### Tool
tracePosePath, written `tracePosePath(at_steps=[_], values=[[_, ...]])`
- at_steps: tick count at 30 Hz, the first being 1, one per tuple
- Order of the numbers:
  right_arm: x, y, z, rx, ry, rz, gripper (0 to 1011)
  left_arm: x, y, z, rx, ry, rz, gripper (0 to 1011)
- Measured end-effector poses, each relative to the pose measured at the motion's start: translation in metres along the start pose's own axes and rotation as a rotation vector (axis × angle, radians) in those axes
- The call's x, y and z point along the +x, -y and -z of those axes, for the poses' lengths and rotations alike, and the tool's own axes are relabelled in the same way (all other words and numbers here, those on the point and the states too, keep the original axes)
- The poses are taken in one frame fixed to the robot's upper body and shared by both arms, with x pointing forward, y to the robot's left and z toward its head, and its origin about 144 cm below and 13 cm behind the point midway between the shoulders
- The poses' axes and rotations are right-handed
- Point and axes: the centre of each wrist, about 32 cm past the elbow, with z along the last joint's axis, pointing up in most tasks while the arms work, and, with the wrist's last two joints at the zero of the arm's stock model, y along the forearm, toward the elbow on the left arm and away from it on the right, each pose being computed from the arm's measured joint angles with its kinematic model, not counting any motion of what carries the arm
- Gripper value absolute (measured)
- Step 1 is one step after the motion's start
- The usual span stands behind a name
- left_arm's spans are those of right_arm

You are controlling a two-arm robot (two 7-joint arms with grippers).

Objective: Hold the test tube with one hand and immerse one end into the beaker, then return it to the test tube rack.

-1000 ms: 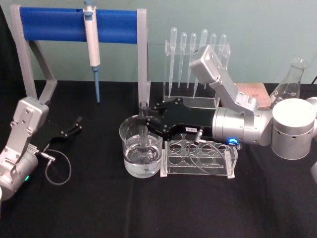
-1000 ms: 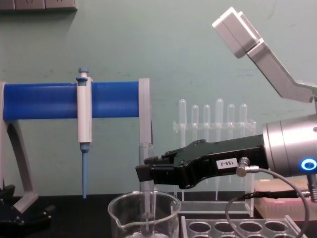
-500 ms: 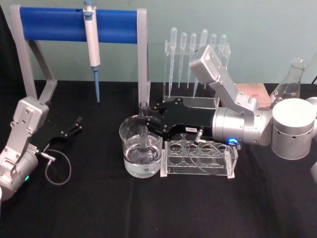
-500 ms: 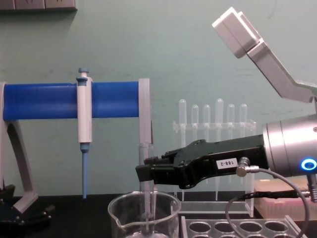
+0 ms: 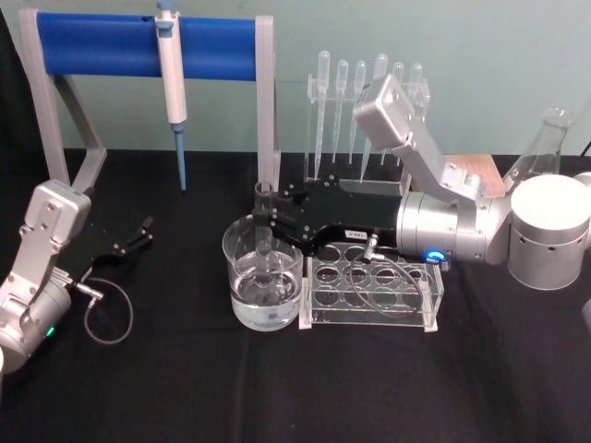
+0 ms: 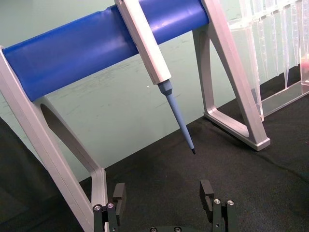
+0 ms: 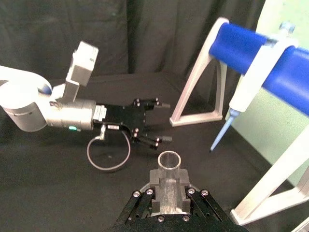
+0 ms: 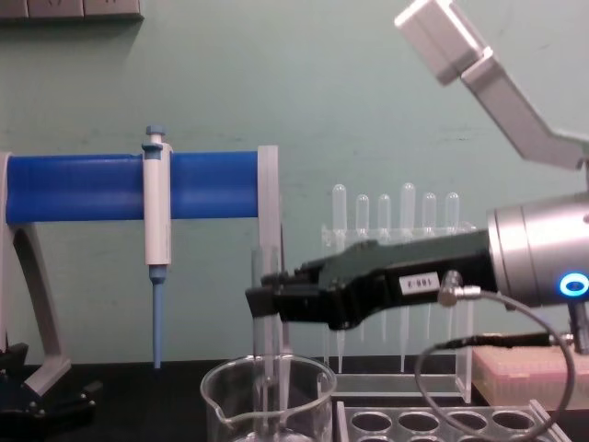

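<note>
On black cloth [image 5: 185, 388], right gripper [image 5: 265, 220] holds test tube [image 5: 264, 242] seemingly inside beaker [image 5: 263, 277].

Pretty clearly a lab bench setup: a blue-tipped white pipettor [image 5: 172, 69] is hung on a blue-barred stand [image 5: 138, 44], and a row of plastic pipettes [image 5: 365, 92] is kept upright in a clear holder behind. A glass beaker [image 5: 263, 284] with water, a clear rack with round holes [image 5: 374, 291] and a conical flask [image 5: 540, 148] are laid out on a black-covered table [image 5: 277, 388]. A plain pale green wall [image 8: 322, 83] is seen behind, nothing homey anywhere.
</note>
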Motion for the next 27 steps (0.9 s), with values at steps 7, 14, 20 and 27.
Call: tracePosePath(at_steps=[7,14,20,27], values=[[0.001,0.010,-0.021,0.027,0.033,0.019,222,0.000,0.000,0.000,0.000,0.000,0.000,1000],[0.000,0.023,-0.046,0.052,0.048,0.046,222,0.000,0.000,0.000,0.000,0.000,0.000,1000],[-0.007,0.036,-0.065,0.077,0.054,0.074,222,0.000,0.000,0.000,0.000,0.000,0.000,1000],[-0.019,0.058,-0.078,0.090,0.061,0.111,222,0.000,0.000,0.000,0.000,0.000,0.000,1000]])
